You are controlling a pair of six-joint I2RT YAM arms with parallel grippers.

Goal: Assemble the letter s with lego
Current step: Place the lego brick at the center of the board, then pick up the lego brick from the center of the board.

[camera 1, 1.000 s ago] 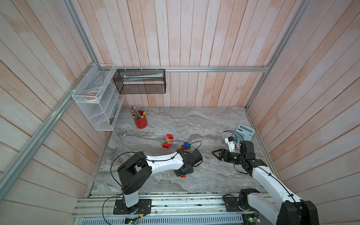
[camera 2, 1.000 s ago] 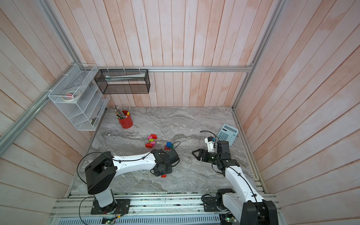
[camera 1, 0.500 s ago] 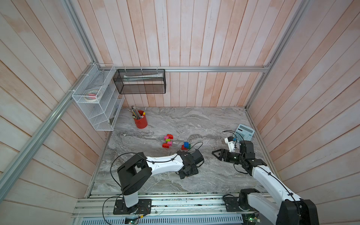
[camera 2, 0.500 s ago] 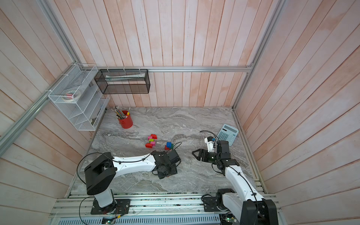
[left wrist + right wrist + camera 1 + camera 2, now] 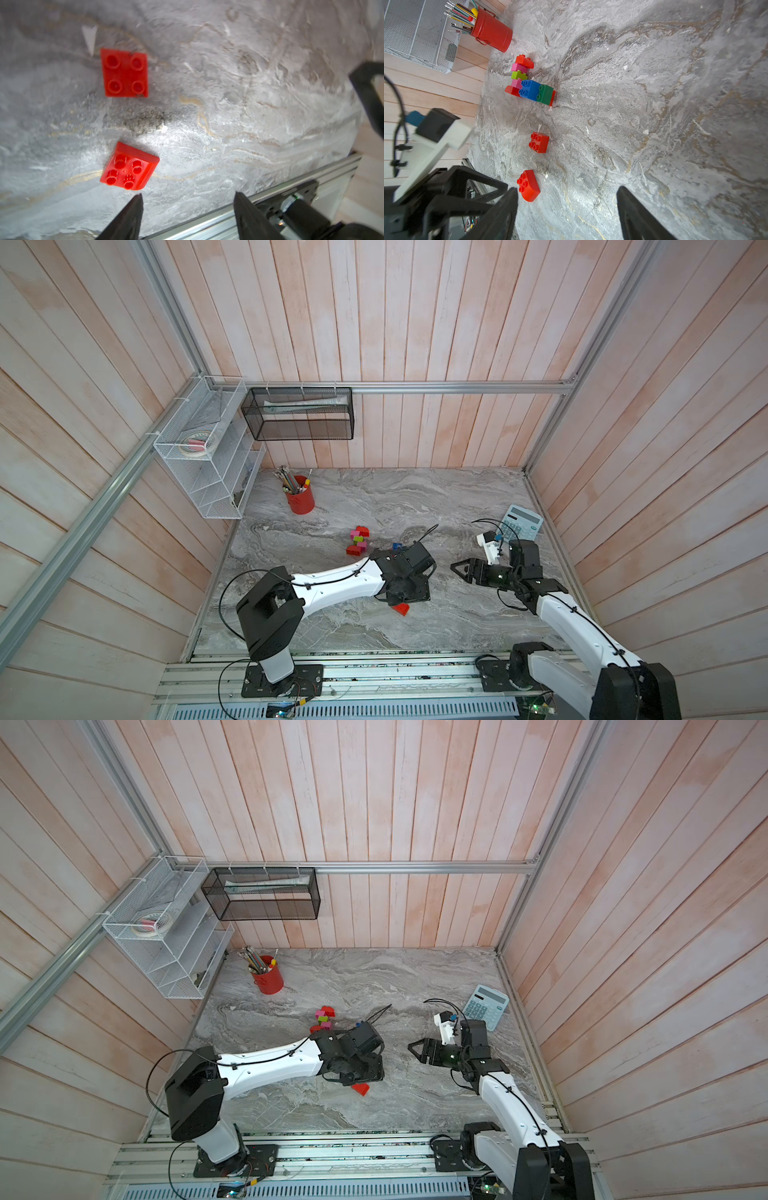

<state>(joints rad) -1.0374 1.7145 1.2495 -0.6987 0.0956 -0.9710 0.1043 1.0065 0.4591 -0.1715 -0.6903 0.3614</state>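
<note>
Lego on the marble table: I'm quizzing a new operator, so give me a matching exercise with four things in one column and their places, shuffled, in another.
1. square red brick
2. curved red brick
3. blue brick
4. calculator

A. touching a dark green brick
B. apart from every brick, at the marble table's edge
C. loose, nearest the left gripper
D. loose, between the curved red brick and the blue brick

Pairs: 1-D, 2-C, 3-A, 4-B
</note>
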